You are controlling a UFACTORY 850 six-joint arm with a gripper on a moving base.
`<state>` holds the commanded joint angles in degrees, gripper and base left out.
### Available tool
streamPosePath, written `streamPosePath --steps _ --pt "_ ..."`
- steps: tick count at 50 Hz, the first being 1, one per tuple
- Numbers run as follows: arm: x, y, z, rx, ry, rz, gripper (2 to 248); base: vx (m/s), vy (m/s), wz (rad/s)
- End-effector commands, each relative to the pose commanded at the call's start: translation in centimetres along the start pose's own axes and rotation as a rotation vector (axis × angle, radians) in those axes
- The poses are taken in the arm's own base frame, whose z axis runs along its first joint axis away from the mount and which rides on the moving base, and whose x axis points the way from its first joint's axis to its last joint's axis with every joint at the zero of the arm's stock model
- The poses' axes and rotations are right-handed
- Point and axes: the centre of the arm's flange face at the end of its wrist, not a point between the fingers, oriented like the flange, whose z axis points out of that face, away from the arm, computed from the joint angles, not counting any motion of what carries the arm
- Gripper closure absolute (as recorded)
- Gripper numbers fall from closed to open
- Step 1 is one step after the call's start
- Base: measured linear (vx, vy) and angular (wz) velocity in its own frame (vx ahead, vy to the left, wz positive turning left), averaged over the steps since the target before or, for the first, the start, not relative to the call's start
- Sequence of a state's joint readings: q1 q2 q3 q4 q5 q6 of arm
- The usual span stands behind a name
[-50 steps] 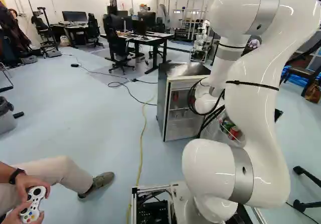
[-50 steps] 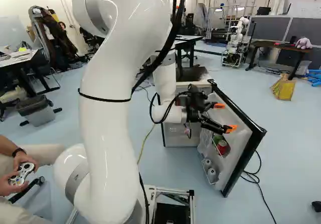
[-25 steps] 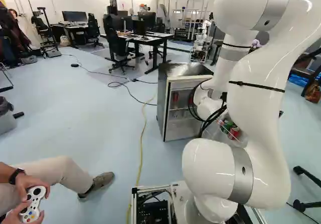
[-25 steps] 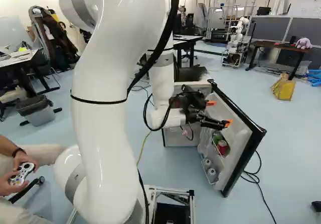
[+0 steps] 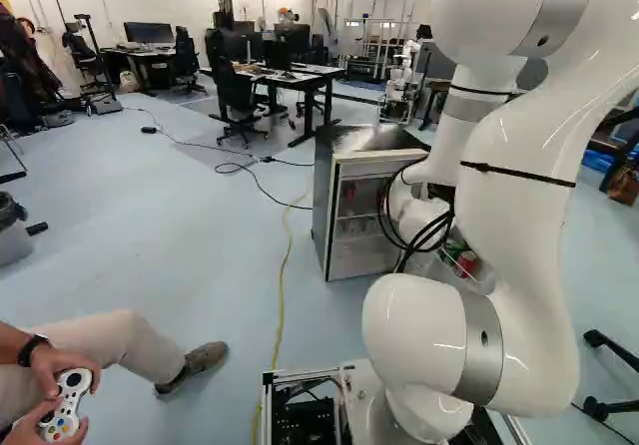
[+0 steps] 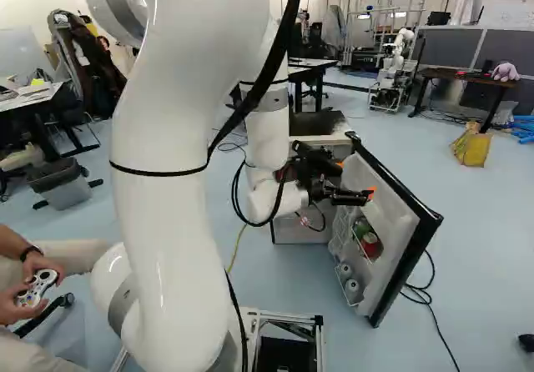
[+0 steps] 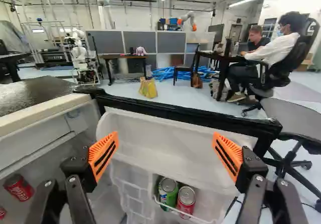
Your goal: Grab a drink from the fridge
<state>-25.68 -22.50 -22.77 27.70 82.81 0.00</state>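
In the right base view my gripper (image 6: 356,178) is beside the inner face of the swung-out fridge door (image 6: 410,243), above its racks. From the wrist, the gripper (image 7: 165,137) shows its orange-padded fingers wide apart with nothing between them. A green can (image 7: 168,191) and a red can (image 7: 186,200) stand side by side in a door rack, below and ahead of the fingers. Inside the fridge (image 5: 321,211) lies another red can (image 7: 19,188), off to one side of the gripper. The arm hides part of the fridge opening in the left base view.
A yellow cable (image 5: 285,275) runs along the floor beside the fridge. White round-ended items (image 6: 352,286) sit in the lower door rack. An office chair (image 7: 296,121) stands beyond the door. Another robot (image 6: 390,67) and a yellow bag (image 6: 472,147) are farther back.
The arm has shifted leftward in the right base view, carrying the open gripper back from the door's outer edge toward the fridge body. Base, door and cans have stayed put.
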Motion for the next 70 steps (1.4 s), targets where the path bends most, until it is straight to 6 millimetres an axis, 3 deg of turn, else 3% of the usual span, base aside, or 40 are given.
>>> streamPosePath --steps 29,70 --pt "-1.2 -2.5 0.0 0.296 -0.024 -0.046 3 0.000 0.000 0.000" --pt "-5.7 -4.0 3.5 0.630 -0.094 -0.088 3 0.000 0.000 0.000"
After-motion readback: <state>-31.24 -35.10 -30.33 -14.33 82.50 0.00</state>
